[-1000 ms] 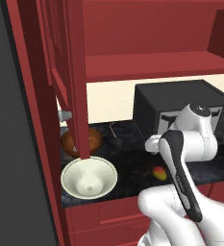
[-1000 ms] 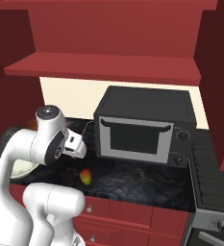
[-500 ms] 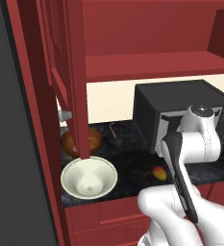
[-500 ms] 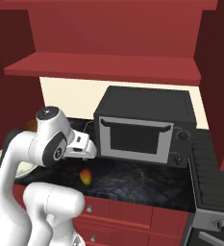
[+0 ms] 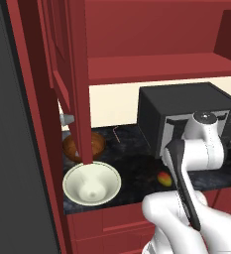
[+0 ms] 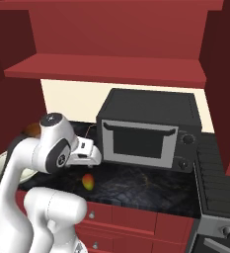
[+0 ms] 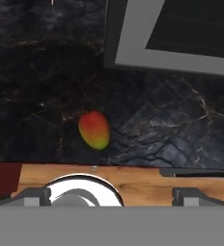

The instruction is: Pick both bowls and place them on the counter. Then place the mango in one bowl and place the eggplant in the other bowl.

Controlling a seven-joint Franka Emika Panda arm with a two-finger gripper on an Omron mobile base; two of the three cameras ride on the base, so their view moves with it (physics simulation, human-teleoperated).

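Dark counter (image 6: 136, 185) carries microwave (image 6: 148, 131) just behind mango (image 7: 94, 129); both bowls lie far left. Claw (image 7: 111, 194) hangs above mango, wide open, w/ nothing held.

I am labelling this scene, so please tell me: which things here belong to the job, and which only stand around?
Job: white bowl, brown bowl, mango, counter, open gripper above the mango.

Standing around: oven, shelf, cabinet door, stove.
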